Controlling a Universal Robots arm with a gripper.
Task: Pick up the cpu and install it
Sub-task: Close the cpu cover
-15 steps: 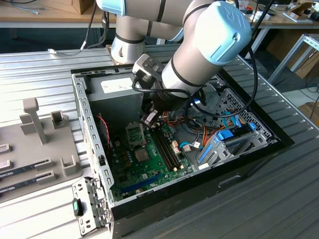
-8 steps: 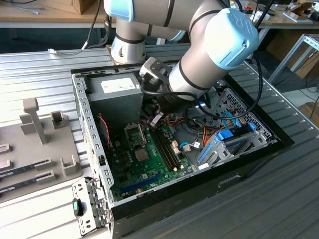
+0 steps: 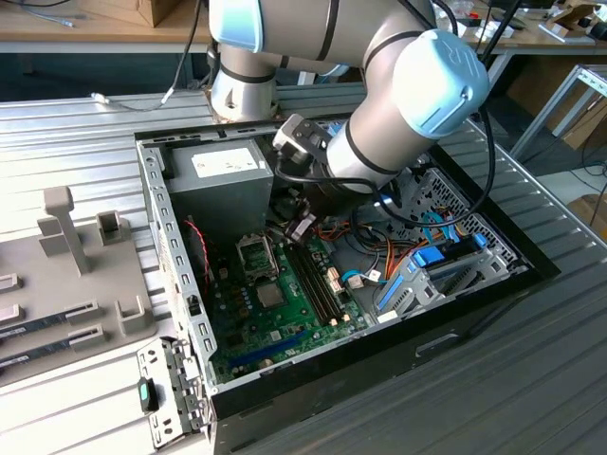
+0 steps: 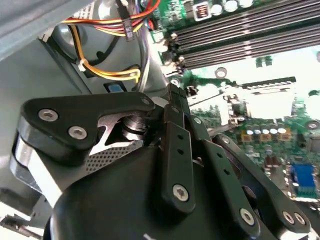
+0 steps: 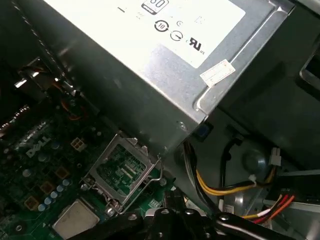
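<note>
The cpu [image 3: 270,295] is a flat silvery-grey square lying on the green motherboard inside the open computer case. In the first wrist view the cpu [image 5: 75,220] sits right beside the open socket frame [image 5: 125,170]. That silvery socket [image 3: 256,254] lies between the cpu and the power supply. My gripper [image 3: 299,226] hangs inside the case above the board, near the socket's far corner and apart from the cpu. Its black body fills the near part of the second wrist view, where the gripper [image 4: 172,100] points toward the socket [image 4: 265,102]. Nothing shows in the gripper [image 5: 170,216].
A grey power supply [image 3: 223,180] stands at the back of the case, with yellow and orange cables [image 5: 225,189] beside it. Memory slots [image 3: 318,280] run next to the socket. A blue drive bay [image 3: 427,270] is at the exterior view's right. A fixture with memory sticks [image 3: 57,322] stands outside, left.
</note>
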